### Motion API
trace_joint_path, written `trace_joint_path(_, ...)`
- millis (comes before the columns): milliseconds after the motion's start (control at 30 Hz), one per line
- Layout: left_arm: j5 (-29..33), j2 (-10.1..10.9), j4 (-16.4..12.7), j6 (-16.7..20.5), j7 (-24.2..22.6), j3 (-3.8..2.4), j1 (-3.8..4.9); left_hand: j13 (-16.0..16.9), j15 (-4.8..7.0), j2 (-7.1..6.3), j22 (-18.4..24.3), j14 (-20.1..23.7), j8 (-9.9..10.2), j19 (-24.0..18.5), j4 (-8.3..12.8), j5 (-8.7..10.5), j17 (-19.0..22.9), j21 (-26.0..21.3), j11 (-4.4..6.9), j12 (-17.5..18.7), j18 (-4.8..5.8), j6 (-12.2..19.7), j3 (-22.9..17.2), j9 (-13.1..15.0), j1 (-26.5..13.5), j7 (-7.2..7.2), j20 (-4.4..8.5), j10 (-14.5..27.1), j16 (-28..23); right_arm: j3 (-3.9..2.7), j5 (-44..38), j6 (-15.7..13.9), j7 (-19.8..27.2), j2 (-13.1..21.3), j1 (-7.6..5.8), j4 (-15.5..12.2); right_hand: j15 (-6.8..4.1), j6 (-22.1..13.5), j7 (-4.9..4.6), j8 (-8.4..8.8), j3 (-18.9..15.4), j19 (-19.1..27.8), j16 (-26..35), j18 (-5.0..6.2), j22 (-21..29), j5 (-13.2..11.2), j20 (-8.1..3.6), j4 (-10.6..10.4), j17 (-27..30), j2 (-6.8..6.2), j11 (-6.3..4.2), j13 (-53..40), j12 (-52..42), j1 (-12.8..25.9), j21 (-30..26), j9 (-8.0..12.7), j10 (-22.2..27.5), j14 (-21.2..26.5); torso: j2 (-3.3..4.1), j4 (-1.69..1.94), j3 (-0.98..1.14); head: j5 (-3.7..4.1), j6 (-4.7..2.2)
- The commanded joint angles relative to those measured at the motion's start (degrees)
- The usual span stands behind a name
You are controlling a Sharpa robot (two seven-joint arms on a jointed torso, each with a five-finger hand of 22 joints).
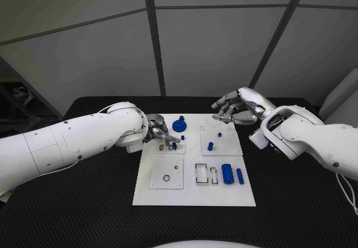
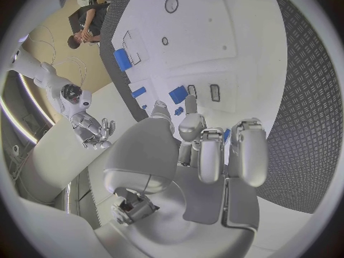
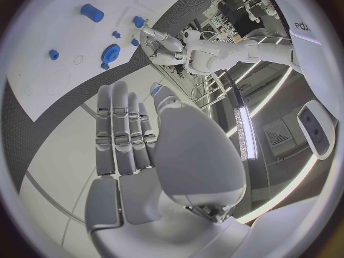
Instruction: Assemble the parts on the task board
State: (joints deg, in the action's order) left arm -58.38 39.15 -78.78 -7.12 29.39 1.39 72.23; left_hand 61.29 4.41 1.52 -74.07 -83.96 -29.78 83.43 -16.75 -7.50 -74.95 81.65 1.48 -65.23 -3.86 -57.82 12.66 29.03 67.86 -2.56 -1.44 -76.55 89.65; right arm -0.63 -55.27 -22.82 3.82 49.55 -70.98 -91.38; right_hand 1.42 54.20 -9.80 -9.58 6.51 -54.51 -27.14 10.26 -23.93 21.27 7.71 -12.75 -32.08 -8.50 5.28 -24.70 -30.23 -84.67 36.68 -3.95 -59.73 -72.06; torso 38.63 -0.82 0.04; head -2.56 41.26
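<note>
So: task board [image 1: 194,194] sits mid-table. Left hand [image 1: 158,133] is low over its left middle, fingertips [image 1: 173,139] by a small blue part [image 1: 172,146] at the slots; can't tell if it's pinched. Right hand [image 1: 233,111] hovers at far-right corner, fingers apart, holding nothing. Blue cylinder [image 1: 227,173] lies well apart from both.

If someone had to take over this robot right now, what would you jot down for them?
Left hand: low over the board's left middle, fingertips at a small blue part by the slots; whether it grips it, I can't tell.
Right hand: raised beyond the board's far right corner, fingers apart, holding nothing.
Parts: gear at far centre, pegs on the right plate, cylinder and bar lying near right.
Left: near slots and rings look unfilled.
</note>
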Motion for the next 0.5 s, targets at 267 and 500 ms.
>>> trace_joint_path(267, -1.4, -1.4, 1.3, -3.4, 0.8, 0.23, 0.35, 0.0, 0.29, 0.54, 0.0, -6.0, -0.4, 0.3, 0.3, -0.31, -15.0, 0.3, -0.07, -0.1, 0.7, 0.6, 0.2, 0.6, -0.1, -0.01, -0.15, 0.0, 0.3, -0.05, 0.7, -1.2, 0.5, -0.4, -0.11, 0.3, 0.1, 0.3, -0.14, 0.35, 0.0, -0.5, 1.9, 0.18, 0.8, 0.4, 0.38, -0.4, 0.1, -0.03, -0.02, 1.8, 1.2, -0.6, -1.3, 0.0, -0.9, -0.7, 0.0, 0.01, 0.02, -0.03, 0.37)
trace_joint_path(500, -1.4, -2.3, 1.6, -3.4, 0.8, 0.27, 0.41, 0.0, 0.29, 0.8, 0.0, -6.0, -0.7, 0.2, 0.3, -0.52, -15.0, 0.3, -0.06, -0.2, 0.69, 0.8, 0.1, 0.9, 0.2, 0.0, -0.14, 0.1, 0.3, -0.05, 0.8, -1.2, 0.4, -0.7, -0.1, 0.5, 0.12, 0.3, -0.16, 0.37, 0.0, -0.6, 2.3, 0.18, 0.9, 0.5, 0.4, -0.4, 0.0, -0.01, 0.0, 2.1, 1.4, -0.6, -1.5, 0.0, -1.0, -0.8, 0.02, -0.05, 0.0, 0.0, 0.59)
